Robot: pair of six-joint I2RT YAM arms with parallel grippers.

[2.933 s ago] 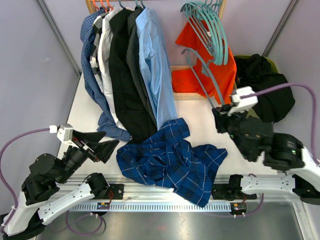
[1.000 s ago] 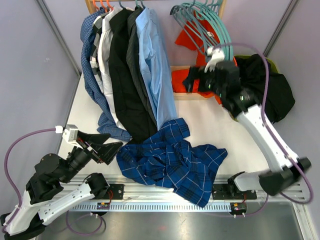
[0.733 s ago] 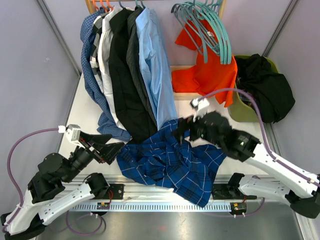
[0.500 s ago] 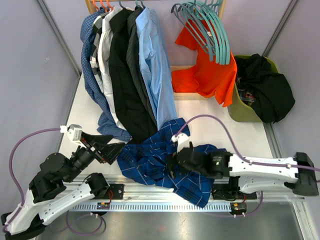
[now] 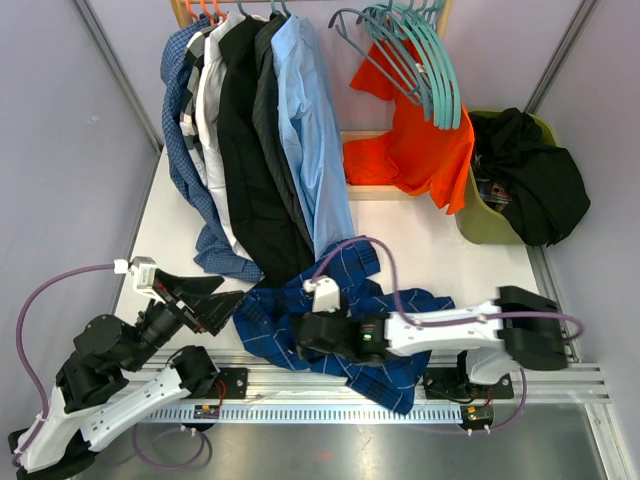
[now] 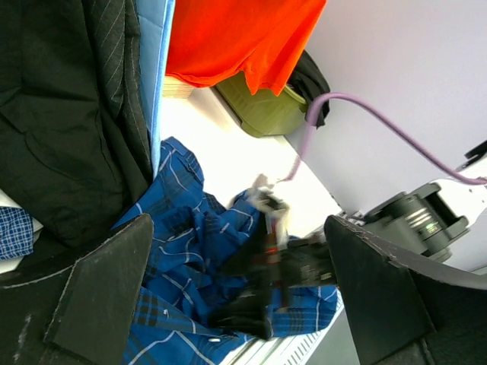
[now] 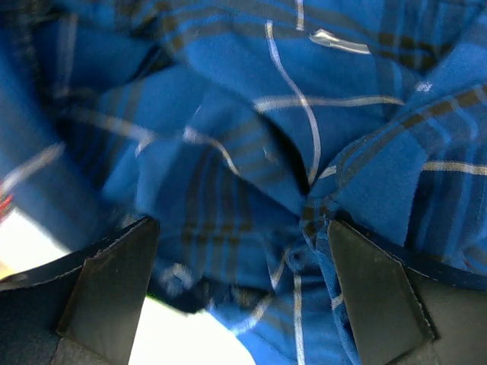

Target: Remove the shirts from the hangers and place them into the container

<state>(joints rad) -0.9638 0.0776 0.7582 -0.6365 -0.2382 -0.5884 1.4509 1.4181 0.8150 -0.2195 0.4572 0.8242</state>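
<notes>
A dark blue check shirt (image 5: 345,320) lies crumpled on the table near the front edge, off any hanger. My right gripper (image 5: 290,337) reaches left, low over it. In the right wrist view that gripper (image 7: 243,293) is open, with the shirt's folds (image 7: 266,152) right under the fingers. My left gripper (image 5: 230,290) is open at the shirt's left edge and holds nothing. Gingham, white, black (image 5: 245,150), charcoal and light blue shirts (image 5: 310,130) hang on the rail. Bare teal hangers (image 5: 425,55) hang to their right. The olive container (image 5: 485,225) holds a black shirt (image 5: 530,170).
An orange cloth (image 5: 410,150) hangs under the teal hangers, over a wooden bar. The right arm's purple cable (image 5: 390,280) loops above the check shirt. A metal rail (image 5: 330,395) runs along the table's near edge. Grey walls close both sides.
The right arm has swung from the teal hangers down and left, onto the check shirt. The left arm has barely moved. The right gripper has opened; the left stays open.
</notes>
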